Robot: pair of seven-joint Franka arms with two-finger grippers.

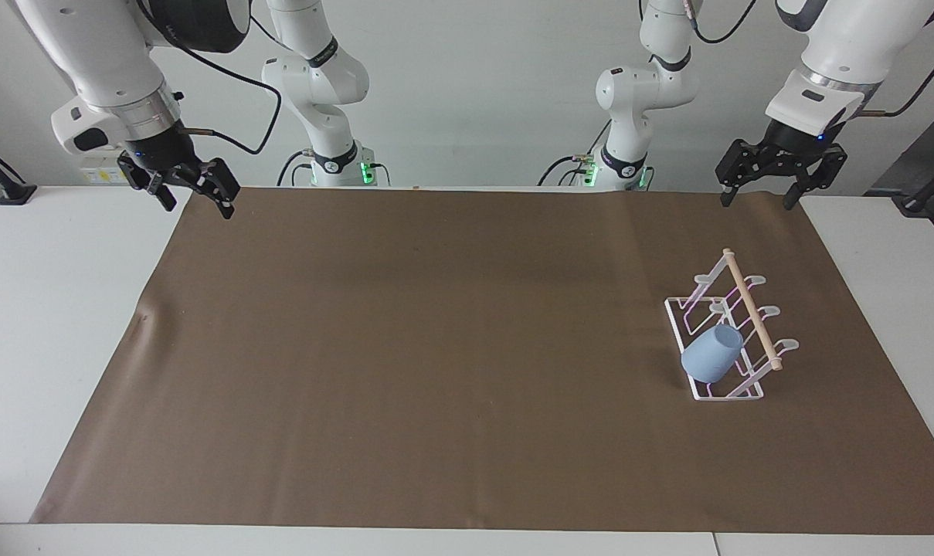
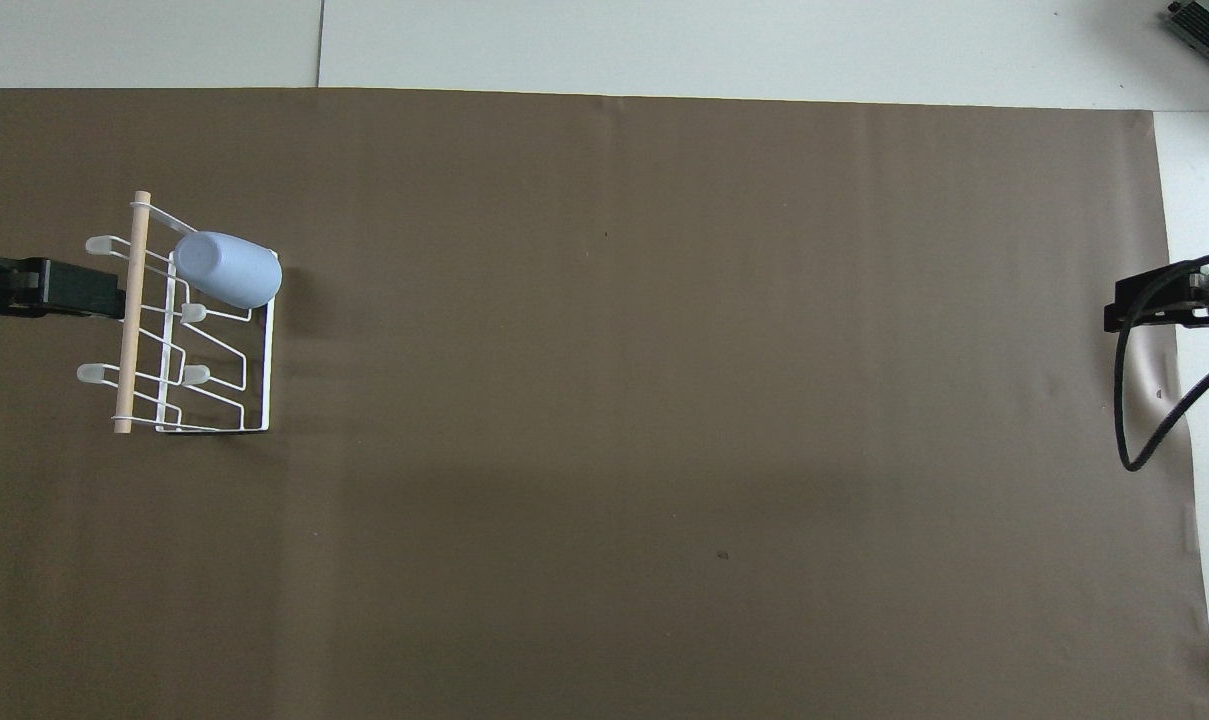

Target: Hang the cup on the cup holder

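Table (image 1: 65, 324): white top, covered over most of its surface by a brown paper sheet (image 1: 451, 355) whose edge toward the right arm's end shows a small crease.

Cup holder (image 1: 733, 332): white wire rack with slanted looped prongs and a light wooden rod (image 1: 752, 311) across its top. It stands on the brown sheet toward the left arm's end of the table, roughly midway between the edge at the robots and the edge away from them. In the overhead view the rack (image 2: 189, 330) sits close to the sheet's edge at that end.

Cup (image 1: 711, 354): light blue, handleless, hung tilted on a prong at the end of the rack farthest from the robots, on the side of the rack that faces the table's middle. Its narrower rounded base points up and toward the rod; its wider mouth end sits low near the base frame. In the overhead view the cup (image 2: 227, 269) lies across the rack's wires at that same end.

Left tool (image 1: 758, 199): raised high over the left arm's end of the table, roughly midway between the edge at the robots and the edge away from them. Fingers spread apart, holding nothing. It is well apart from the cup and from the rack; nothing touches the cup except the rack.

Right tool (image 1: 198, 198): raised over the brown sheet's edge at the right arm's end, roughly midway along it. Fingers apart, nothing between them. This arm waits.
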